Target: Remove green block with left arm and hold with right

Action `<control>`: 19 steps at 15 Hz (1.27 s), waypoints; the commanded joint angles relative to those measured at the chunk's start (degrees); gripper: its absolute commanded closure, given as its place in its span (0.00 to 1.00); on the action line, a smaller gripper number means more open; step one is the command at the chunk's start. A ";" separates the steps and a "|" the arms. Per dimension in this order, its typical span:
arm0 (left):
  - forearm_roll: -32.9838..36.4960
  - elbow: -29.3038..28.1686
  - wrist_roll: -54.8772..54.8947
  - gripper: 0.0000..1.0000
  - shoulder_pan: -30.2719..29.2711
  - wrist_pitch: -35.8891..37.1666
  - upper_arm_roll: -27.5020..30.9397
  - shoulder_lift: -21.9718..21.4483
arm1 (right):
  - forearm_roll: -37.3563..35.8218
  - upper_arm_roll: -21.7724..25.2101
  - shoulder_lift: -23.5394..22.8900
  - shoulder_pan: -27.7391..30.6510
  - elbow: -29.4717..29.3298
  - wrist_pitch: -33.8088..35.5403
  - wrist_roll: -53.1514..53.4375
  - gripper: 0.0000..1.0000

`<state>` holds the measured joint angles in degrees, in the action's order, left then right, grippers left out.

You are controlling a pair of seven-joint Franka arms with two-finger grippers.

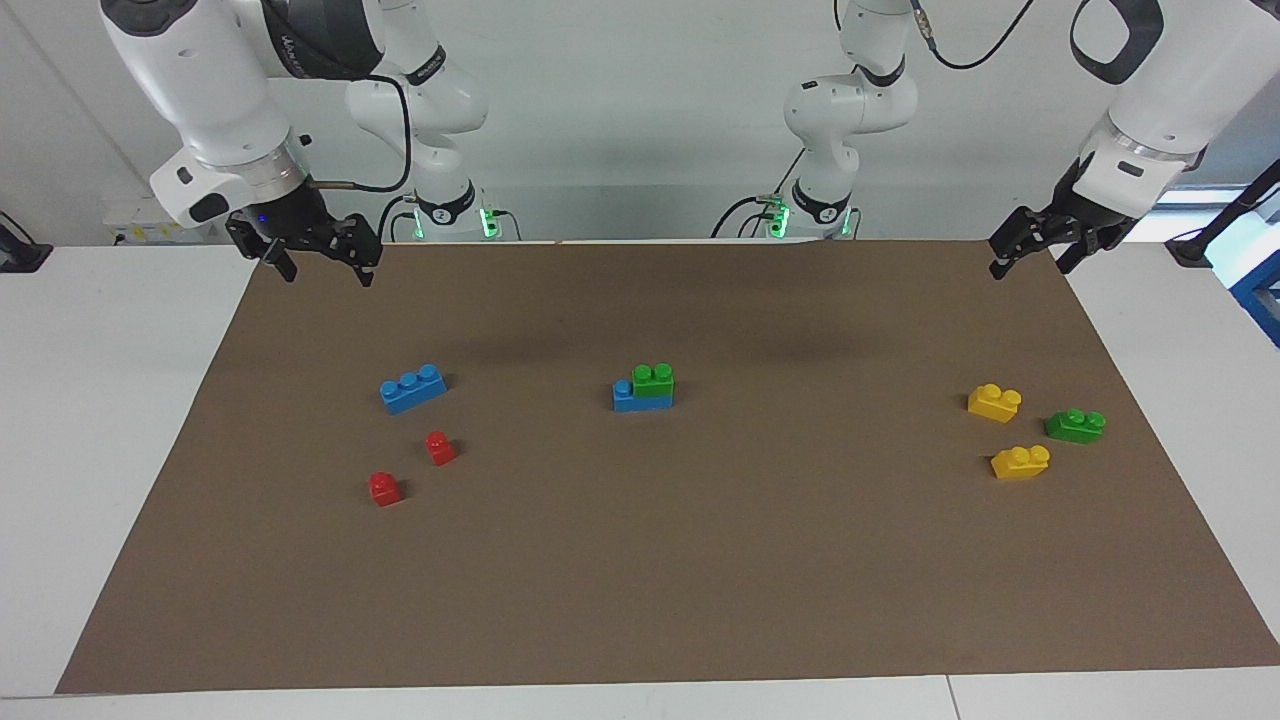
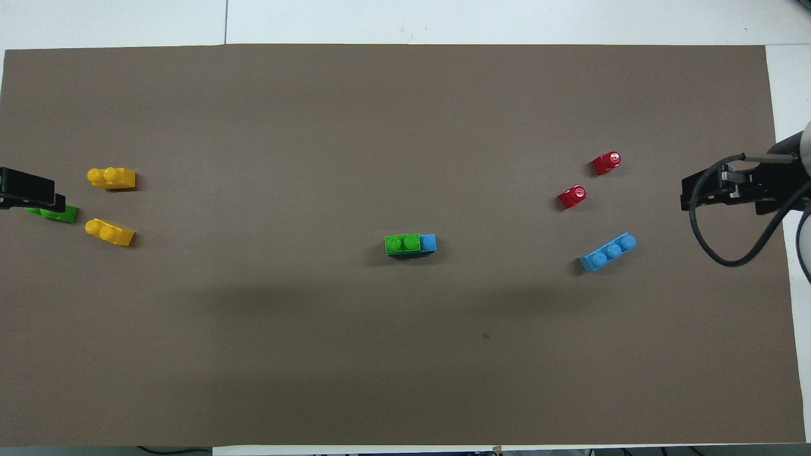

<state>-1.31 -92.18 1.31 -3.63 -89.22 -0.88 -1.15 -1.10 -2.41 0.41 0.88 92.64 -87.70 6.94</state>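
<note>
Low in the facing view, nearest the camera, two red bricks (image 1: pixel 385 488) are sitting left of centre, with a lone blue brick (image 1: pixel 413 388) just above them. At the right of that frame two yellow bricks (image 1: pixel 995 402) and a darker green brick (image 1: pixel 1075 425) are lying in a loose cluster.

At the middle of the brown mat (image 1: pixel 640 580) the green block (image 1: pixel 653 381) is sitting pressed onto a blue base brick (image 1: pixel 640 398), covering two of its studs and leaving one stud bare at the base's frame-left end. It is looking like light, rigid, smooth plastic, so I judge it will be resisting only through the stud fit, and slipping if pinched on its rounded studs. The best hold is probably across its two flat long sides. The base will need pinning at its sides near the bare stud, or the pair will lift together.

At the top of the frame both arms are waiting. The right gripper (image 1: pixel 318 262) is hovering over the mat's upper left corner, wrist bent downward, fingers standing apart and holding nothing. The left gripper (image 1: pixel 1035 252) is hanging over the upper right corner, tilted inward, fingers likewise spread and empty.
</note>
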 commanded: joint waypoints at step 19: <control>0.69 -3.10 0.53 0.00 0.37 -1.30 -0.62 -1.76 | 0.84 0.04 1.78 0.87 0.70 -2.47 2.55 0.00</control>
<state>-1.31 -93.12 1.41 -3.44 -89.23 -1.47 -1.16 -1.10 -2.17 1.66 0.95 92.60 -89.40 8.70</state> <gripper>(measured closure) 0.000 0.000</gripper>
